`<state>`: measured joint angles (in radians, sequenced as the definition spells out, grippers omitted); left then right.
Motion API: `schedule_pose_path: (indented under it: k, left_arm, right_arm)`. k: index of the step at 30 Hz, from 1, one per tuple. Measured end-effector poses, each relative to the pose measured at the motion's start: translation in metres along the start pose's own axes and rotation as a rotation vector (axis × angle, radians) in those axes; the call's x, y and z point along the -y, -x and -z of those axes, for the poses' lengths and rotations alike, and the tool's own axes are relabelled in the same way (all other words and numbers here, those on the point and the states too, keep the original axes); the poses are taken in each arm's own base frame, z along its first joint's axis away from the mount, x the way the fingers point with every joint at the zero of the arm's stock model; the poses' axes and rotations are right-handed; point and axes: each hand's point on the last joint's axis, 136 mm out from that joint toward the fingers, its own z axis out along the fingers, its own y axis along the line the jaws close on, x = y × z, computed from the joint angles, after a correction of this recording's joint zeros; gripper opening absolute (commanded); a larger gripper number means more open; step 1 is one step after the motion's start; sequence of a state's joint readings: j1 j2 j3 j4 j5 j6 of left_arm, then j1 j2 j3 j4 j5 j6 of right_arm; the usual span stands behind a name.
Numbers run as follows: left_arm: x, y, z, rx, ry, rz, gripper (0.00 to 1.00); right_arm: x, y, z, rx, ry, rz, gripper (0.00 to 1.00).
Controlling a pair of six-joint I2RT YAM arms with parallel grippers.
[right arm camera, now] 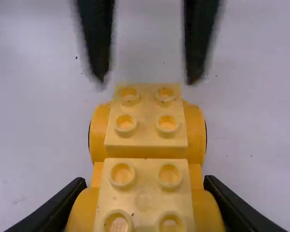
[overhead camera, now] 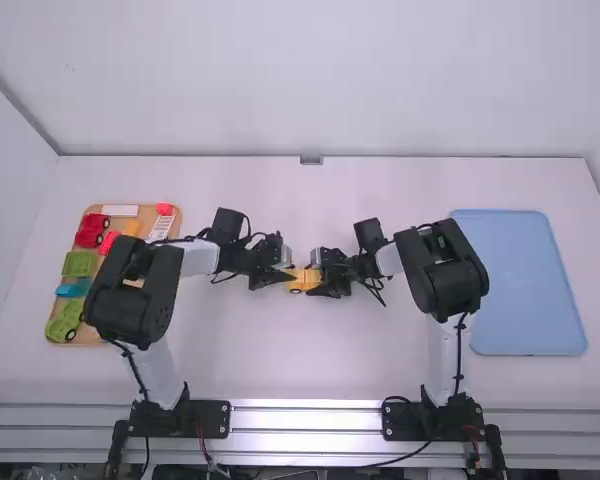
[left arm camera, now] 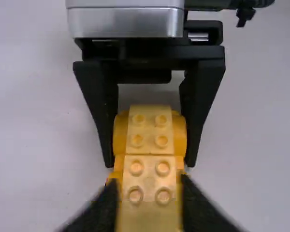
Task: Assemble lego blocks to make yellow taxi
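Yellow car [right arm camera: 145, 140] snug in right claw [overhead camera: 313, 277]

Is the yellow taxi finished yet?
Nearly, I think. Pale yellow studded blocks already top the car. The right gripper holds it; the left gripper is closing on its other end. Letting go is left, then maybe the blue tray.

On the white rectangular counter [overhead camera: 280, 370], a tan rectangular tray [overhead camera: 88, 336] lies left, a blue rectangular tray [overhead camera: 520, 285] right. Between them is a yellow studded plastic vehicle [overhead camera: 301, 280]. In the left tray, a red plastic vehicle [overhead camera: 89, 232] lies behind a green plastic vehicle [overhead camera: 64, 323].
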<state>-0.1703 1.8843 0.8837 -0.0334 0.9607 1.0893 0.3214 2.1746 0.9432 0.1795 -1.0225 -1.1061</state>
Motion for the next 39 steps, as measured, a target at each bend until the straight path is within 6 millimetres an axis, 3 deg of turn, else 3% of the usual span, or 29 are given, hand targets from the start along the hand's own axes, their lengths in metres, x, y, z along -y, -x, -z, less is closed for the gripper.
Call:
schedule_pose_path:
  k: [15, 39]
  left_arm:
    - [0.002, -0.007, -0.012, -0.046, -0.011, -0.010, 0.02]
    - [0.001, -0.009, -0.011, -0.132, -0.031, 0.042, 0.02]
  right_arm:
    - [0.001, -0.001, 0.002, 0.002, -0.004, -0.006, 0.53]
    - [0.002, -0.001, 0.002, 0.000, -0.007, -0.002, 0.53]
